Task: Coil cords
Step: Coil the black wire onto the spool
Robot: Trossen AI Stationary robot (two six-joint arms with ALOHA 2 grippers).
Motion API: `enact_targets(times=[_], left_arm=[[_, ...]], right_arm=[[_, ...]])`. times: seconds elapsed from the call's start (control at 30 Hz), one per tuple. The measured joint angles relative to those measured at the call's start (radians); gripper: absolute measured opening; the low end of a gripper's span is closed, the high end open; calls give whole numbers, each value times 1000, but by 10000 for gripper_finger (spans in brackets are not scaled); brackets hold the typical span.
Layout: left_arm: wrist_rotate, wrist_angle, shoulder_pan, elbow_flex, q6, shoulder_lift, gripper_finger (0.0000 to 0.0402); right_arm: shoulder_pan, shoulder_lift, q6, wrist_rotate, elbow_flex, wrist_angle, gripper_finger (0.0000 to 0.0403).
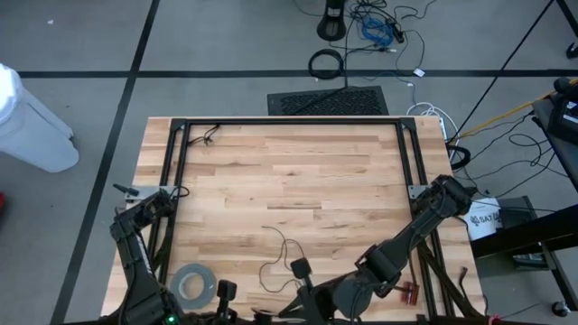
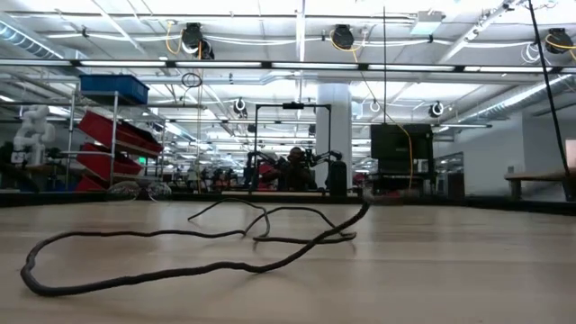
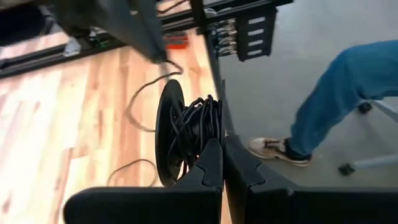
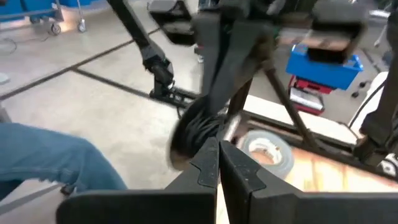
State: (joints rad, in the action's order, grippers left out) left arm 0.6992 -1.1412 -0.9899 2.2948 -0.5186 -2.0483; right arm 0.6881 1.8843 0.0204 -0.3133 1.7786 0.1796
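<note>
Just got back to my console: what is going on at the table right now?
Both arms are bunched at the near edge of the table, working on the thin cord. Part of it is already wound on a small black spool, seen just past the shut left pincer. The shut right pincer faces that same spool from the other side. A long loose stretch of cord lies uncoiled on the wood. A grey tape roll sits nearby, untouched.

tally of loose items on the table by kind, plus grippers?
Thin dark cord, partly wound on a small black spool: 1
Grey tape roll: 1
Small red item at the table's near right corner: 1
Grippers, both shut at the near edge, left gripper by the spool, right gripper: 2
Total: 5
</note>
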Motion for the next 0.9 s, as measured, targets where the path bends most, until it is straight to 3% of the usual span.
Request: enact_targets(times=[0.47, 0.63, 0.9], left_arm=[[115, -18, -1, 24, 114, 4, 0], [133, -23, -6, 47, 163, 5, 0], [193, -22, -8, 50, 187, 6, 0]], right_arm=[[41, 0, 51, 33, -1, 99, 1], [44, 0, 98, 76, -1, 192, 24], [67, -2, 244, -48, -28, 261, 60]])
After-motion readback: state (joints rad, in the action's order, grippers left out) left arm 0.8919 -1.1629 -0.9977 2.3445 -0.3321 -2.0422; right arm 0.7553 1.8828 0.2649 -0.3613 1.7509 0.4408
